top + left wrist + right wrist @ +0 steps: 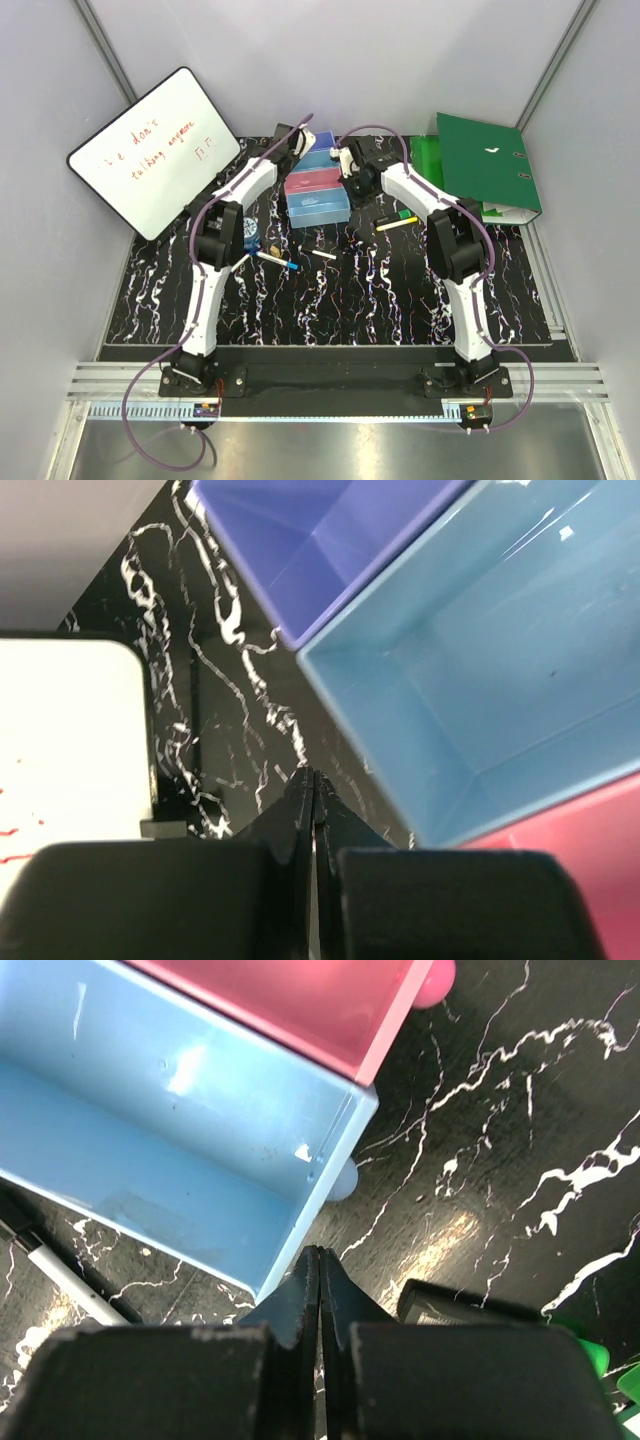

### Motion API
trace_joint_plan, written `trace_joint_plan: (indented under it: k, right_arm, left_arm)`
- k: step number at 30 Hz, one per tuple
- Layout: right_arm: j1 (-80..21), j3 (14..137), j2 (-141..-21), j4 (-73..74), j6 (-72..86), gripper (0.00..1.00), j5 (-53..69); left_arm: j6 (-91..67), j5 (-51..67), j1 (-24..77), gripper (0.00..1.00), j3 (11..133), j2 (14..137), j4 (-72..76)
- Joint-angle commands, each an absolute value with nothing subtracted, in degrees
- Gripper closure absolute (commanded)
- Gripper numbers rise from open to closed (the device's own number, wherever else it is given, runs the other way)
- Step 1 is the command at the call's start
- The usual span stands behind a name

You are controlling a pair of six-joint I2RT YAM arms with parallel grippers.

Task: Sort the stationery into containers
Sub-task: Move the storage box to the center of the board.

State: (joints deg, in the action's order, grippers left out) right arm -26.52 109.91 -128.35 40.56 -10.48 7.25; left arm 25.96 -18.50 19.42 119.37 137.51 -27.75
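The four joined bins stand in a row at the back centre: purple-blue (322, 142), light blue (316, 160), pink (312, 181) and blue (320, 207). All look empty. My left gripper (302, 140) is shut and empty, low beside the left rim of the purple-blue (320, 540) and light blue (480, 660) bins. My right gripper (348, 160) is shut and empty by the right corner of the blue bin (180, 1130) and pink bin (300, 1000). On the mat lie a blue tape roll (250, 233), a blue-capped marker (278, 261), a small white marker (323, 254) and a yellow-green highlighter (397, 222).
A whiteboard (150, 150) with red writing leans at the back left and also shows in the left wrist view (70, 740). Green ring binders (490, 165) lie at the back right. A black and green marker (460, 1305) lies just right of my right gripper's fingers.
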Motion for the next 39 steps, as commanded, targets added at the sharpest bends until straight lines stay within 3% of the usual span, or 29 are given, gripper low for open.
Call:
trace_joint_plan:
  k: [1,31,39]
  right_arm:
    - [-27.2,108.1,-123.8,38.3,-10.0,1.00,9.2]
    - [-32.2,112.4,-127.4,35.4,-6.9,1.00,11.1]
    - [-32.0,109.1,-124.1,35.2,-13.1,1.00,5.7]
  left_arm:
    - [27.7,-21.0,20.7,1.00,123.9,138.9,-23.9]
    - [27.9,-20.7,23.6,1.00,125.5,142.2,-20.6]
    - [27.1,-23.9,23.6,1.00,125.4,140.6,-17.7]
